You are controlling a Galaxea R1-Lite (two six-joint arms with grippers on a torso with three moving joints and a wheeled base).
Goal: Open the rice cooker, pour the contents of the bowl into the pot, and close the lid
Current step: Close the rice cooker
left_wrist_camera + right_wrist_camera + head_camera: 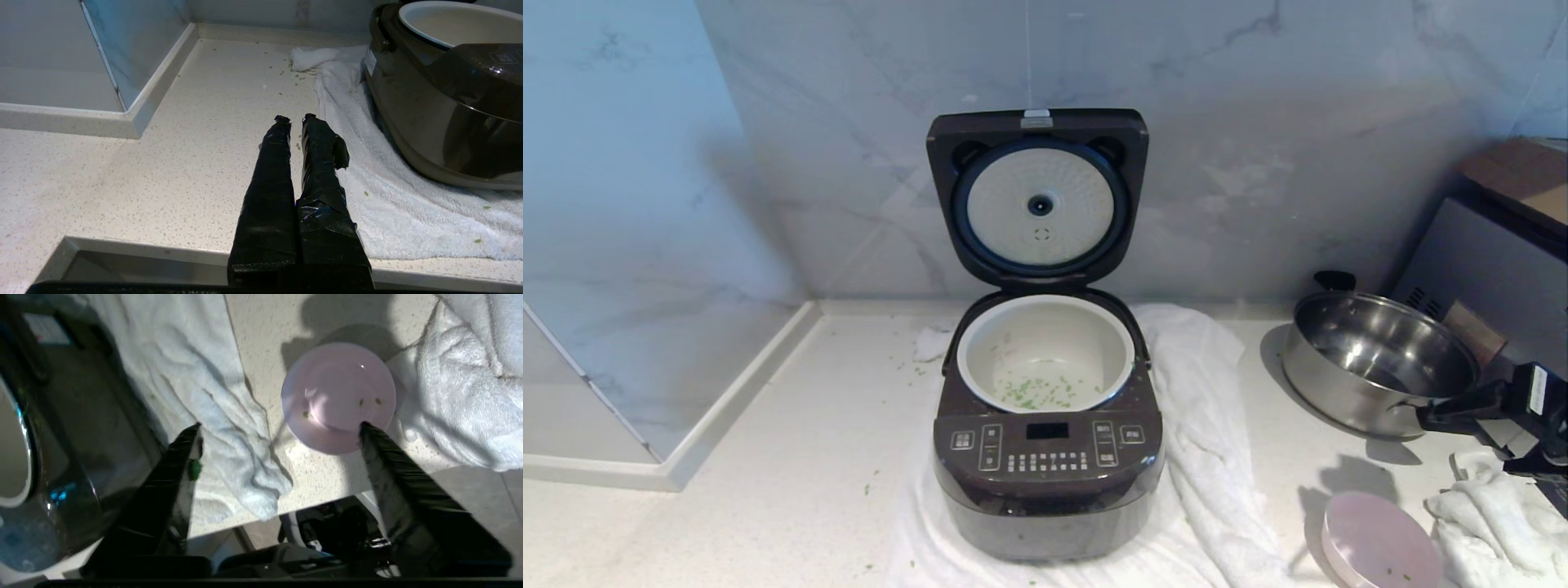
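The dark-brown rice cooker point(1045, 490) stands on a white towel with its lid point(1037, 131) raised upright, the pale dimpled plate facing me. The cream-white pot point(968, 359) sits in the body, and green chopped contents point(1033, 392) lie scattered on its bottom. The pale pink bowl point(1376, 543) rests on the counter to the cooker's right, a few green bits clinging to it point(339, 396). My right gripper point(280, 430) hangs open above the counter beside the bowl, nothing between its fingers. My left gripper point(293, 119) is shut and empty, left of the cooker point(449, 114).
The white towel point(1201, 425) spreads under and around the cooker. A steel pan point(1372, 359) with black handles stands at the back right, beside a grey appliance point(1494, 253). A crumpled white cloth point(1494, 523) lies right of the bowl. Green bits dot the counter.
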